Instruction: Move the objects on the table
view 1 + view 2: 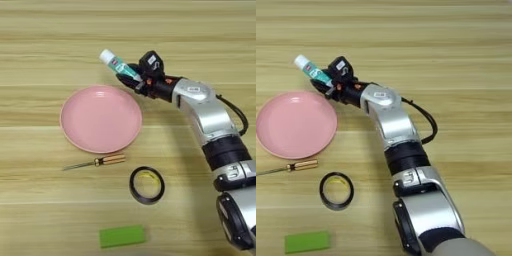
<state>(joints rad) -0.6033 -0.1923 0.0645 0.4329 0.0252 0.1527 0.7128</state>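
Teal glue stick (114,63) clamped in my right hand (131,77), long axis angled up and away leftward; the pink plate (101,119) sits just below-left, tape ring (147,185) nearer on the table (50,30).

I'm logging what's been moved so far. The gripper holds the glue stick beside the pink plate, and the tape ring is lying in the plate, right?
Not quite. The tape ring lies on the table, nearer than the plate, not in it; the left eye view shows this. The gripper does hold the glue stick beside the plate.
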